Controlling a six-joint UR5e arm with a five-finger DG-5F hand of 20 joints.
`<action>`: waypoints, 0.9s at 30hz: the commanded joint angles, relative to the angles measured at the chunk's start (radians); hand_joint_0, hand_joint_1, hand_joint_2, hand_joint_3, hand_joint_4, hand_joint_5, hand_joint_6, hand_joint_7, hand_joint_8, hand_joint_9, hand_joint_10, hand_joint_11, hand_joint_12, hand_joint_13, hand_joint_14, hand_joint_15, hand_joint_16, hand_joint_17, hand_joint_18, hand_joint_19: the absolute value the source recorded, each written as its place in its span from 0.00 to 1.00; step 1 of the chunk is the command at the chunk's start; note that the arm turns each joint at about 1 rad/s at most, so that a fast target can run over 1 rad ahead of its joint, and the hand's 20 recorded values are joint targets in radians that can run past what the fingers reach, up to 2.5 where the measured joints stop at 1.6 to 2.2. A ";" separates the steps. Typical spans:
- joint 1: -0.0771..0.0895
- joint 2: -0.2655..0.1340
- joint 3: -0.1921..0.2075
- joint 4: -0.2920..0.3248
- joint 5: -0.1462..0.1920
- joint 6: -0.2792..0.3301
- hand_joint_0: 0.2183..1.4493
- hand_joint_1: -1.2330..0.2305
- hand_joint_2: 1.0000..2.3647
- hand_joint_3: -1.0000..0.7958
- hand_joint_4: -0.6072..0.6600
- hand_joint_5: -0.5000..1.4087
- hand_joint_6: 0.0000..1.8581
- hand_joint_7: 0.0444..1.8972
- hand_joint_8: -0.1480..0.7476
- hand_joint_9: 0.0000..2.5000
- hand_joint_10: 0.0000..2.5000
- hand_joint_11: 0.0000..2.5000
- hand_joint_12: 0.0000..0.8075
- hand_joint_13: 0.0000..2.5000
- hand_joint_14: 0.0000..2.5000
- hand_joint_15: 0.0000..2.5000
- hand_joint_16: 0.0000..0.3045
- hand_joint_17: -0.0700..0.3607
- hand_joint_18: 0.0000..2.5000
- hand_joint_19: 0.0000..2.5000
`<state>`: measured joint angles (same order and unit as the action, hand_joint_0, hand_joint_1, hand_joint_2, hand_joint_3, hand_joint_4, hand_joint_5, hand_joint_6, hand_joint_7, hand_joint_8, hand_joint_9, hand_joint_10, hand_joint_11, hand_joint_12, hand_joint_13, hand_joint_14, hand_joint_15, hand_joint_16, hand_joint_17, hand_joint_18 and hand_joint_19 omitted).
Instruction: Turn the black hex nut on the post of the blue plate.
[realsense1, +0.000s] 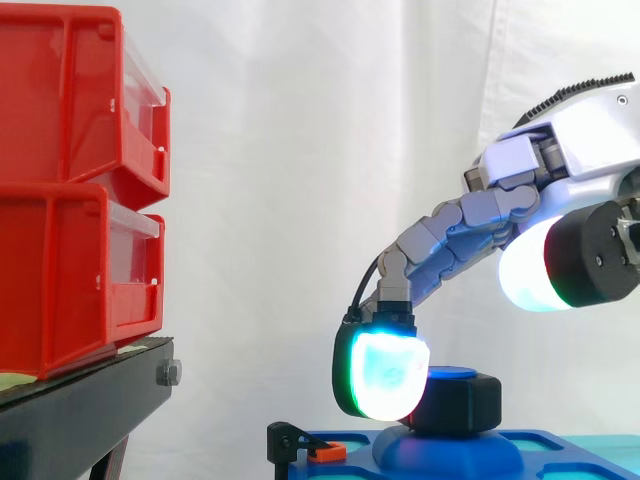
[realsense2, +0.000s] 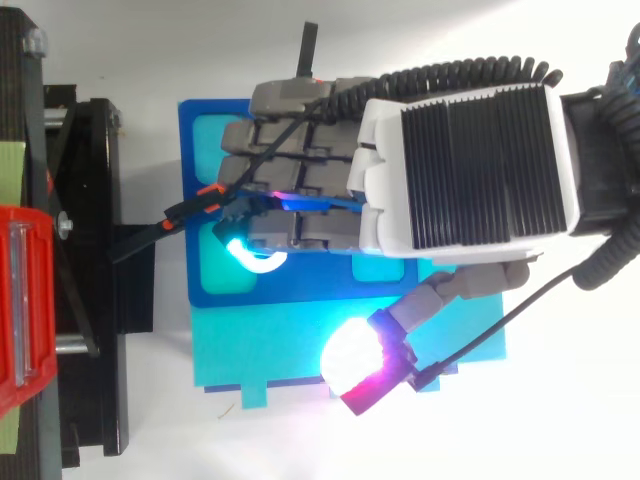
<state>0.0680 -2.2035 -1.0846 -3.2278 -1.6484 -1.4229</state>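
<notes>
Segmented hand (realsense1: 470, 225), glowing rounded pad (realsense1: 385, 375) against black hex nut (realsense1: 456, 400)

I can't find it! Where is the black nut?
In the side view the black hex nut sits low, right of the middle, on the post of the blue plate, just right of a glowing fingertip of the hand.

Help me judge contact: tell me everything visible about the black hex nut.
The black hex nut looks matte and chunky with rounded corners. It sits level on the domed post of the blue plate, and a blue cap shows just above it. One glowing pad of the hand's fingers overlaps its left side, apparently touching.
</notes>
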 joint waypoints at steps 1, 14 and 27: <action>-0.010 -0.001 0.000 0.003 -0.008 -0.007 0.21 0.65 0.00 0.28 0.69 0.17 0.27 0.44 0.51 0.16 0.00 0.00 0.51 0.13 0.00 0.02 0.17 0.44 0.09 0.08; -0.054 -0.012 -0.002 0.008 -0.065 -0.011 0.21 0.65 0.00 0.28 0.69 0.17 0.27 0.44 0.51 0.16 0.00 0.00 0.51 0.13 0.00 0.02 0.17 0.44 0.09 0.08; -0.082 -0.025 0.000 0.045 -0.111 -0.011 0.21 0.65 0.00 0.28 0.68 0.17 0.27 0.44 0.50 0.16 0.00 0.00 0.51 0.13 0.00 0.02 0.17 0.44 0.09 0.08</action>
<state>-0.0116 -2.2285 -1.0854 -3.1861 -1.7576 -1.4341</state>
